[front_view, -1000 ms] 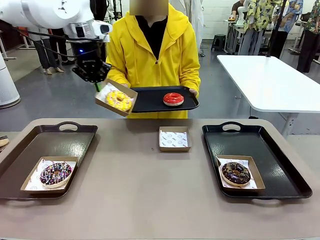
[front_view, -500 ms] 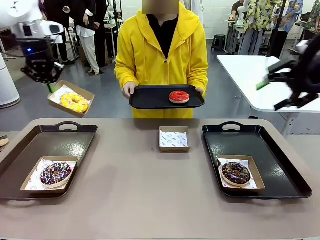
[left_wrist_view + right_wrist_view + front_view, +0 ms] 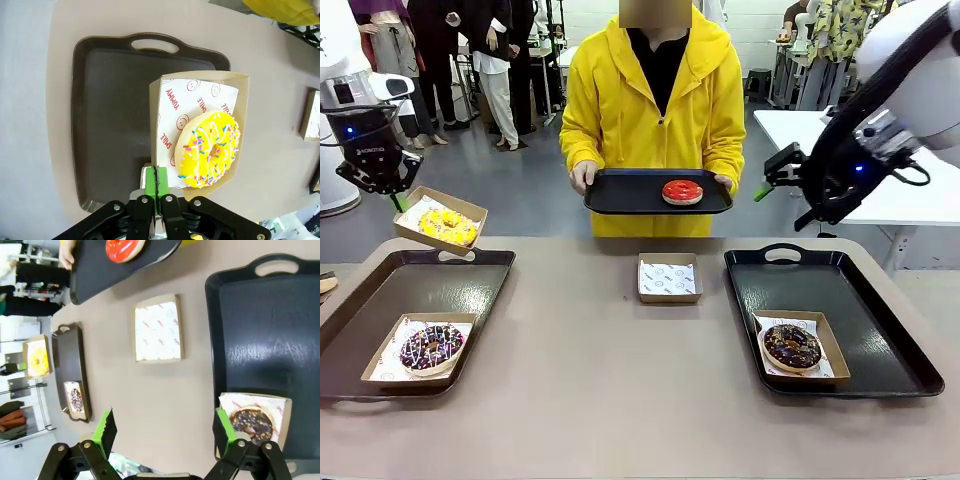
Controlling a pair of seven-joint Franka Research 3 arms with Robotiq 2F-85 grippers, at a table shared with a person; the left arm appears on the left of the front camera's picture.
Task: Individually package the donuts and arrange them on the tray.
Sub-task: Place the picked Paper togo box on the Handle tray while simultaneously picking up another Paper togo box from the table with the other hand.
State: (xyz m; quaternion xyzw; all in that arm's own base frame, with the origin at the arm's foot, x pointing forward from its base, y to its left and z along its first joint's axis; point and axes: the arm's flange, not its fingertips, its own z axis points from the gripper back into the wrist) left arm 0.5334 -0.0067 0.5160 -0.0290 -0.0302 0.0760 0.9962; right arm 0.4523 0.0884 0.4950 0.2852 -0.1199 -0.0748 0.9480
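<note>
My left gripper (image 3: 392,196) is shut on the rim of a cardboard box (image 3: 466,212) holding the yellow-iced donut (image 3: 446,226), tilted in the air above the far edge of the left tray (image 3: 380,290). In the left wrist view the green pads (image 3: 150,181) pinch the box's paper-lined edge beside the yellow donut (image 3: 209,149). The person holds a black tray (image 3: 620,196) carrying the red-iced donut (image 3: 682,191). My right gripper (image 3: 778,186) hangs open and unladen to the right of that tray; its fingers (image 3: 107,429) stand wide apart.
The sprinkled chocolate donut (image 3: 430,346) sits boxed on the left tray. The dark chocolate donut (image 3: 791,345) sits boxed on the right tray (image 3: 870,290). An empty paper-lined box (image 3: 669,278) lies at the table's middle. A white table stands behind on the right.
My left gripper has carried the boxed yellow donut away from the person's tray, leftward and down toward the left tray. The right arm has come in from the right, toward the person's tray.
</note>
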